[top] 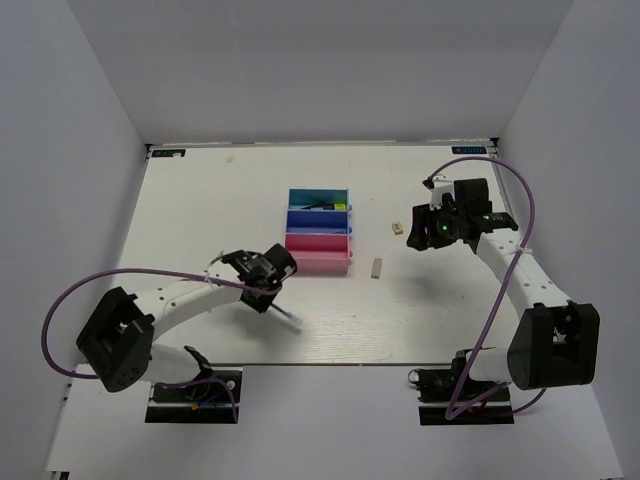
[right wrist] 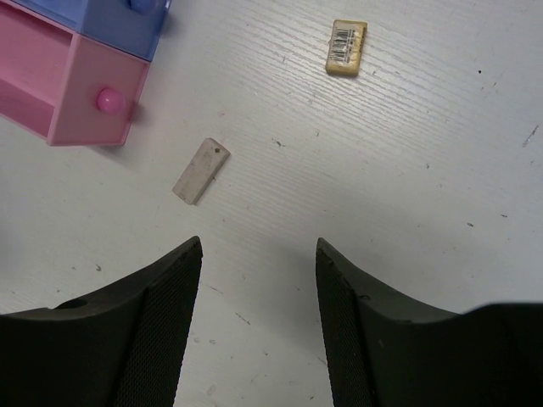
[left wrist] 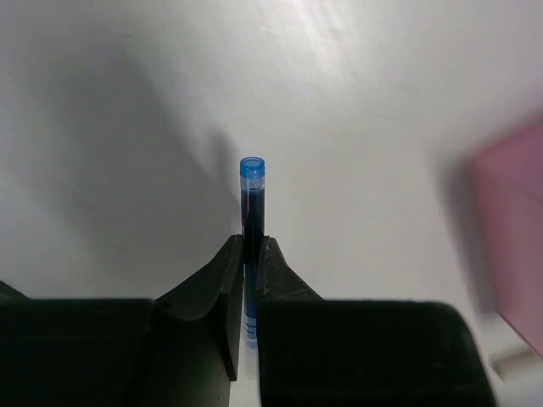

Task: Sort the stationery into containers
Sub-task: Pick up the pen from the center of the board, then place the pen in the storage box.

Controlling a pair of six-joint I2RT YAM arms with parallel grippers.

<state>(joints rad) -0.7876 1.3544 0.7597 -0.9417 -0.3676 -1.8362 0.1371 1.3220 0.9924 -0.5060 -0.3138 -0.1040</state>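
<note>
My left gripper point(top: 266, 292) point(left wrist: 251, 248) is shut on a thin dark blue pen point(left wrist: 252, 199), which sticks out past the fingertips just above the table point(top: 288, 316). The containers are a teal bin point(top: 300, 198), a blue bin point(top: 300, 219) and a pink bin point(top: 318, 258), joined in a row at the table's middle. A black highlighter with a yellow end point(top: 330, 206) lies in the teal bin. My right gripper point(top: 421, 236) point(right wrist: 259, 246) hangs open over bare table. A whitish eraser point(top: 377, 267) point(right wrist: 201, 170) and a beige barcoded eraser point(top: 397, 227) point(right wrist: 347, 47) lie beyond it.
White walls close in the table on the left, back and right. The pink bin's corner point(right wrist: 85, 93) with a round knob lies left of the whitish eraser. Purple cables loop from both arms near the table's front.
</note>
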